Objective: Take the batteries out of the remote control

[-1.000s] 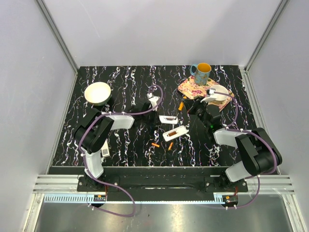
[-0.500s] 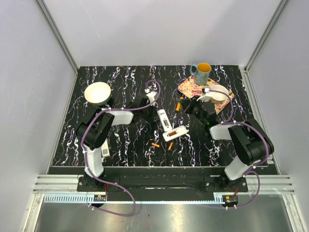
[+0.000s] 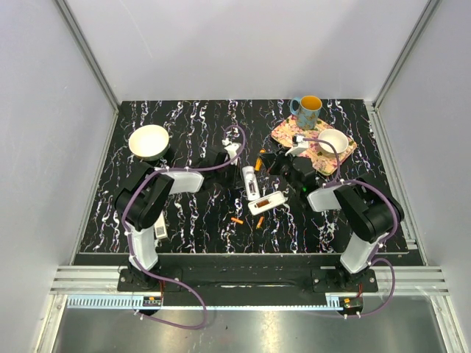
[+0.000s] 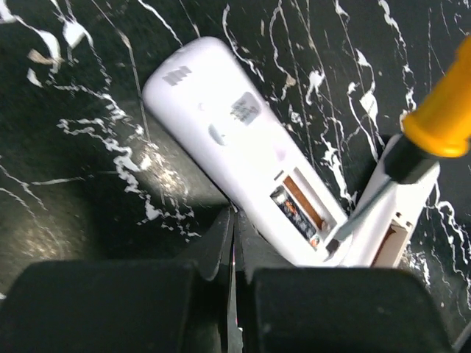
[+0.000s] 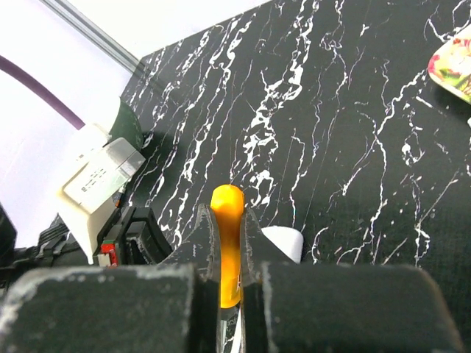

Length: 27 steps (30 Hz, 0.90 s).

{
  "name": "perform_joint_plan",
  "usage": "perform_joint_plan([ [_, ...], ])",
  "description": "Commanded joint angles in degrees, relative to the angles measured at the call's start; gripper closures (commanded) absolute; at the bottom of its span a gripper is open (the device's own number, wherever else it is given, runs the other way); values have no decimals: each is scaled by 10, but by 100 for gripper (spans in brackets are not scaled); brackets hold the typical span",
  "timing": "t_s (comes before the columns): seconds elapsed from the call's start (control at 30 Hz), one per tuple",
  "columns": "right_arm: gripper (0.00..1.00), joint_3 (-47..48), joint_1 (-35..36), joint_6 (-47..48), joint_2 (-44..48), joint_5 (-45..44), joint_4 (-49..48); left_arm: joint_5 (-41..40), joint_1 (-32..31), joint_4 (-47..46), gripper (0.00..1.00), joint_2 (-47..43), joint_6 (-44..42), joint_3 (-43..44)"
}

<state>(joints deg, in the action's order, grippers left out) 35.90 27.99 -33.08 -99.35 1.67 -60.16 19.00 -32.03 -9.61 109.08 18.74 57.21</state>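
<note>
My right fingers (image 5: 213, 234) clamp the screwdriver (image 5: 227, 206), its shaft hidden from that wrist. My left fingers (image 4: 218, 243) are pressed together, empty, beside the remote (image 4: 221, 132); its battery (image 4: 294, 208) is plainly visible.

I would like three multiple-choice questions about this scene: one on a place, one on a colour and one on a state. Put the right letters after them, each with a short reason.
1. Where does the tip of the screwdriver end?
A) straight up in the air
B) at the open battery bay of a remote
C) toward the back wall

2. What colour is the screwdriver's handle?
A) orange
B) green
C) white

3. How do the jaws of the right gripper stand?
A) wide open
B) shut on nothing
C) shut on the screwdriver

Answers:
1 B: in the left wrist view the metal shaft reaches the bay's edge.
2 A: both wrist views show an orange handle.
3 C: in the right wrist view the handle sits pinched between the jaws.
</note>
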Motion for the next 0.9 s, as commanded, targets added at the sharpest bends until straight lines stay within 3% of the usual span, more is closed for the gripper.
perform_joint_plan([
  [0.0,100,15,21,5,-15,-54,-44,6,-22,25,100,-13,26,-36],
  [0.47,100,-18,27,61,-3,-116,-89,-17,-51,21,100,-19,38,-49],
  [0.57,100,-27,27,84,-4,-89,-103,-24,-51,30,100,-20,37,-47],
  [0.73,100,-72,27,117,-35,-44,-224,-26,-50,35,100,-19,38,-47],
  [0.87,100,-75,27,116,-48,-33,-238,-26,-49,31,100,-18,39,-48],
])
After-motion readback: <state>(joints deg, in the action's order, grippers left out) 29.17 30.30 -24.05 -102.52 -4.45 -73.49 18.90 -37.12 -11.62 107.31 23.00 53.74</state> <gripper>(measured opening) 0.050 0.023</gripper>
